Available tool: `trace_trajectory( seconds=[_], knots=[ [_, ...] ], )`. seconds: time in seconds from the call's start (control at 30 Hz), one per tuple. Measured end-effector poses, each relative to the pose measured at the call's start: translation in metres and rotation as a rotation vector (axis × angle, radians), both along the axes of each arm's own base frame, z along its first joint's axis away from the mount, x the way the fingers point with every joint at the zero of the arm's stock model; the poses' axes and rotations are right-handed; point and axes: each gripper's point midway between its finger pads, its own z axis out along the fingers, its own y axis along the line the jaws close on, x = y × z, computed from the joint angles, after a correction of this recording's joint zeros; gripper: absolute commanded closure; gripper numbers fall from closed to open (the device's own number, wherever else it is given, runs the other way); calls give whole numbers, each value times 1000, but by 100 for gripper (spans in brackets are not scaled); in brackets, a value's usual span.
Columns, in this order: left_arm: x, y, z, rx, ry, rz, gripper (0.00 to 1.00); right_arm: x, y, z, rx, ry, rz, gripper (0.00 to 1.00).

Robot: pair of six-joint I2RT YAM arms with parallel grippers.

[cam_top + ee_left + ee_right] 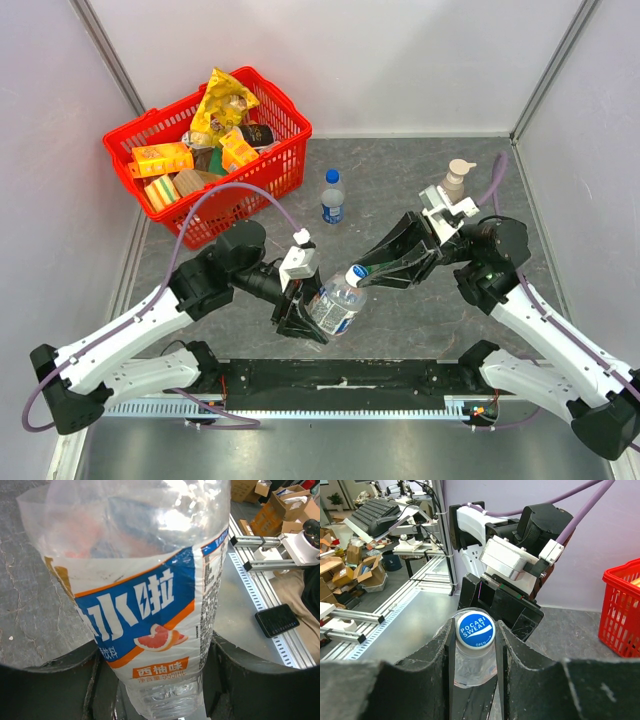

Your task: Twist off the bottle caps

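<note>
My left gripper (pixel 303 318) is shut on the body of a clear bottle (pixel 335 305) with a blue, white and orange label, held tilted above the table. The label fills the left wrist view (pixel 145 600), with the left gripper (pixel 155 685) round the bottle's lower part. My right gripper (pixel 362 275) is shut on its blue cap (pixel 475 628), which reads POCARI SWEAT and sits between the fingers (pixel 440 650) of the right gripper (pixel 475 626). A second bottle with a blue cap (pixel 333 176) stands at the table's middle back. No green cap is in view.
A red basket (pixel 262 180) of packaged groceries stands at the back left. A beige pump dispenser (pixel 457 180) stands at the back right, close behind the right arm. Grey walls enclose the table on three sides.
</note>
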Motion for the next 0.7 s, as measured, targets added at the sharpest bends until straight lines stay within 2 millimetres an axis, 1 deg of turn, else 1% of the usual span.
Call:
trace_trajectory(
  seconds=[0.17,0.23,0.27,0.3,0.37,0.43,0.5,0.57,0.7],
  knots=[
    [2,0,-3,13,0,19,80,2,1,-2,-8,-3,-12,100],
    [5,0,-4,19,-4,35,80,4,1,-3,-15,-4,-25,95],
    [6,0,-5,24,-7,46,81,6,1,-3,-21,-3,-35,90],
    [8,1,-6,30,-12,62,81,8,2,-4,-26,-2,-46,82],
    [13,1,-7,43,-24,91,82,12,3,-5,-34,4,-70,59],
    [18,2,-10,57,-42,123,82,16,3,-7,-41,12,-95,49],
    [24,2,-13,72,-55,164,82,22,5,-10,-50,20,-124,42],
    [31,3,-17,95,-63,205,82,27,6,-14,-60,28,-144,37],
    [42,6,-28,147,-73,277,82,33,8,-16,-67,41,-180,34]
  ],
)
